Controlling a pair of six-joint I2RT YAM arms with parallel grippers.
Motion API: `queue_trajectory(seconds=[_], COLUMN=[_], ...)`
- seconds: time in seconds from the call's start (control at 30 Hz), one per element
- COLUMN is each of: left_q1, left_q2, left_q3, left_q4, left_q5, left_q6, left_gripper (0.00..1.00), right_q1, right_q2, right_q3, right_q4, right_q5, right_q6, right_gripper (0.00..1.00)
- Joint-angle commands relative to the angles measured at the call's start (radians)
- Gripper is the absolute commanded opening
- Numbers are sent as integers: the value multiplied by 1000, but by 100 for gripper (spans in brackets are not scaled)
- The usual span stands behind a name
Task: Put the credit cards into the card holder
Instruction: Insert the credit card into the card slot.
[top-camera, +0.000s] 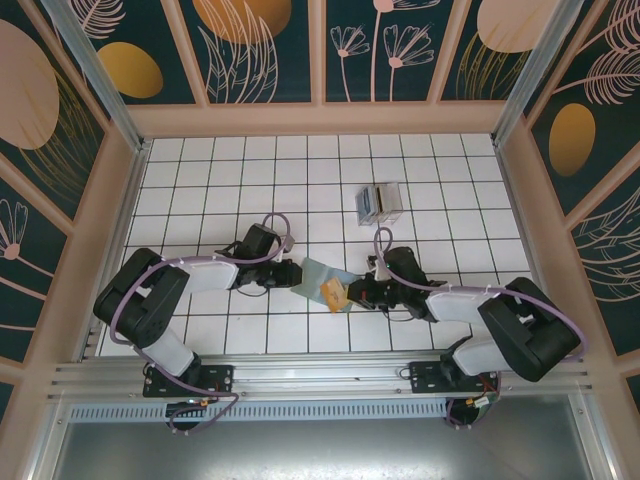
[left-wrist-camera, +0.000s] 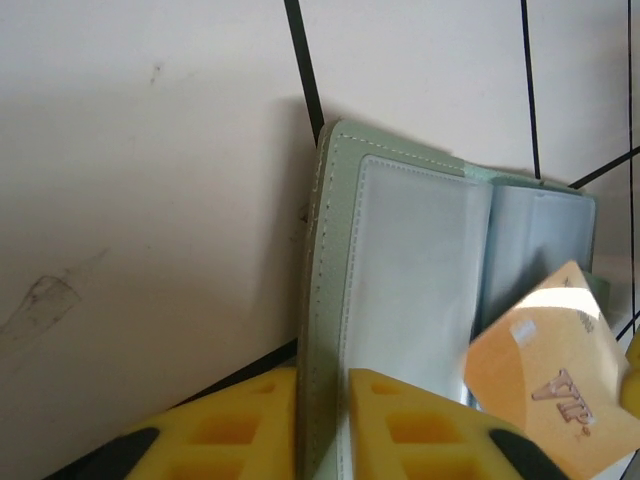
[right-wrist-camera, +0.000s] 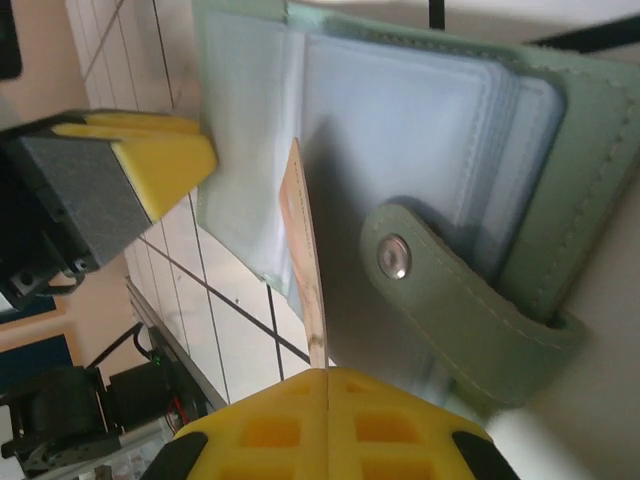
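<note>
Card holder (top-camera: 318, 272): grey-green, folding type, lying open on the white tiled table (top-camera: 200, 180), clear sleeves (left-wrist-camera: 410, 290) facing up, snap strap (right-wrist-camera: 450, 300) folded in over one edge.

Left gripper (top-camera: 294, 275): at the card holder's left edge. Yellow fingers (left-wrist-camera: 420, 425) close together with the stitched cover between them, apparently pinched; actual contact hard to judge from the left wrist view.

Right gripper (top-camera: 351, 293): at the card holder's right side, opposite the left gripper. Fingers (right-wrist-camera: 400, 425) pressed together on the tan card, no gap visible.

Tan card (top-camera: 333, 292): thin plastic, lettered "VIP", held on edge over the card holder's open sleeves, tilted. Whether touching the sleeves or just above them, cannot tell.

Clear box (top-camera: 378, 203): small, on the table beyond the card holder's far side, well apart from it. Contents bluish and pale, too small to identify.
</note>
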Motion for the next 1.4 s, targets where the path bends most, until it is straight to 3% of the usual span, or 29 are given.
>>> queue_trajectory(seconds=[0.0,0.2,0.57,0.97,1.03,1.23,1.3,1.37], left_q1=[-3,-3,-2,-3,-3,-3,-2,-3], left_q2=[8,21,26,11,7,-26,-27,-25], left_q3=[-18,-35,-63,-106,-107,-128,-137,-147], left_q4=[16,45,89,154,148,156,180,205], left_q5=[33,52,83,117,112,59,68,70], left_q6=[-1,-12,-35,-78,-83,-112,-130,-142], left_gripper=[15,8,8,7,6,2,1,1], right_q1=[-10,-30,0,129,149,207,227,242], right_q2=[-3,37,41,151,151,140,130,126], right_q3=[-29,-45,-86,-33,-33,-15,-15,-1], right_q4=[72,124,201,255,255,187,170,125], right_q5=[28,76,233,338,361,432,461,496], right_q6=[61,134,254,335,358,390,403,413], right_gripper=[0,0,0,0,9,21,20,7])
